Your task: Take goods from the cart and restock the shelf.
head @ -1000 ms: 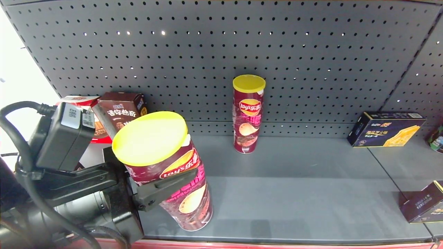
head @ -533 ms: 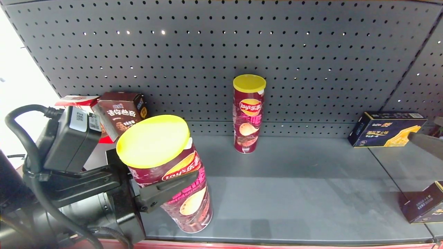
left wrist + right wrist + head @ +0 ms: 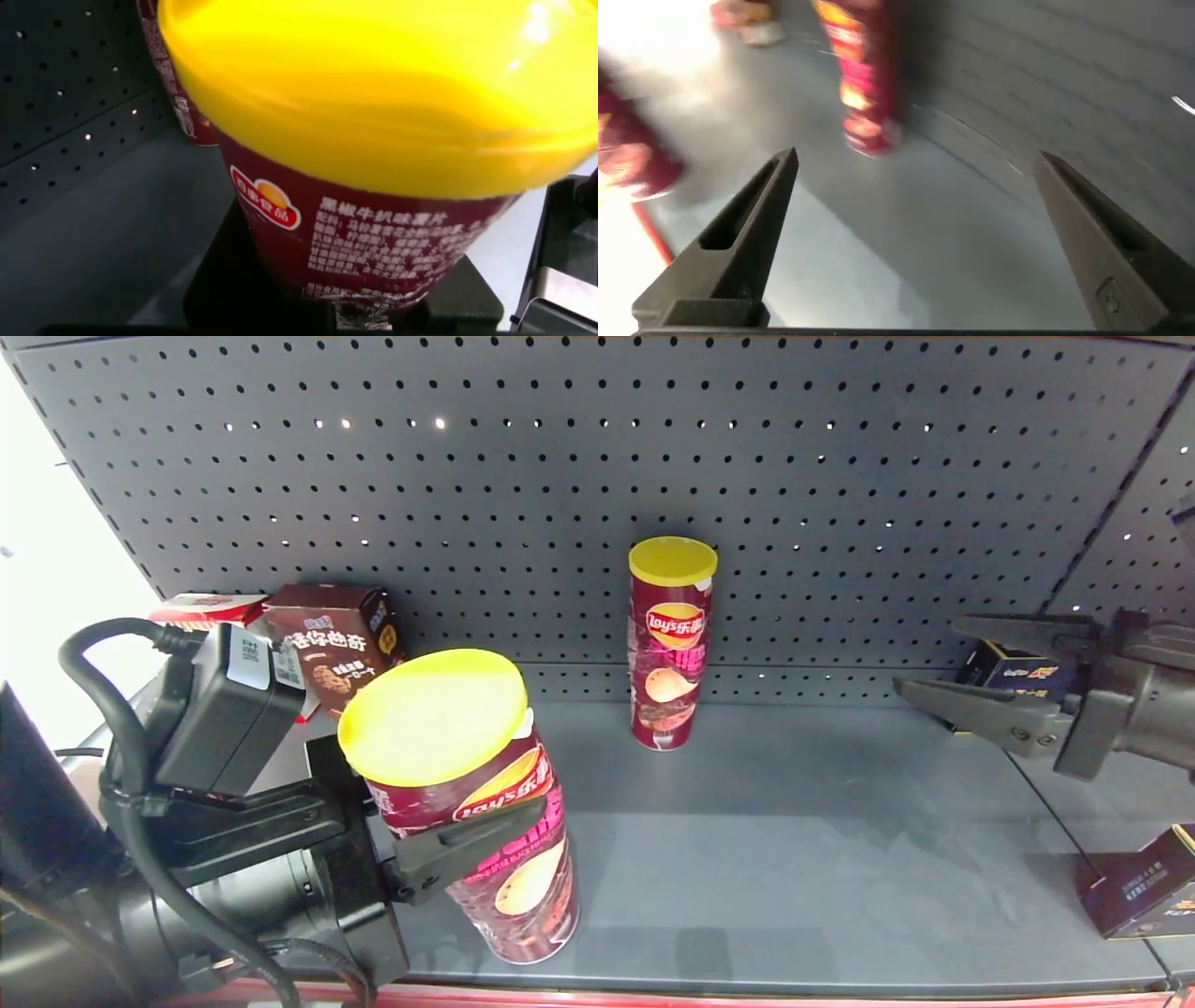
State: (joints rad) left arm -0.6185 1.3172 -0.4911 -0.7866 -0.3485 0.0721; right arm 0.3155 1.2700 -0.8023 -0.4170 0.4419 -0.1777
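L hand (image 3: 448, 831) is clamped on a chips can (image 3: 509, 877) w/ yellow lid (image 3: 432, 714): one black finger (image 3: 467, 835) crosses the front of the can approx. at its upper half, the other finger is hidden behind the can. The can leans, lid end toward the camera side, and its base is low at the front edge of the shelf (image 3: 794, 859); I cannot tell if the base touches the shelf or hangs just above. In the left wrist view the same can (image 3: 374, 233) stands between the dark finger parts, lid very near the lens. Beyond the L hand, toward the pegboard (image 3: 653, 448), a 2nd chips can (image 3: 670, 644) stands upright on the shelf, well apart from the held one and approx. between the two hands. Behind the L hand, on its outer side, a brown box (image 3: 336, 644) leans, w/ a red box (image 3: 201, 609) just beside it. R hand (image 3: 929, 656) is above the shelf w/ both fingers wide apart, holding nothing and touching nothing; in the right wrist view its fingers (image 3: 738, 233) open toward the 2nd can (image 3: 864, 84). A dark blue box (image 3: 1018, 670) lies just behind the R hand, partly covered by it. Another dark box (image 3: 1139, 887) sits below the R hand, near the front edge.
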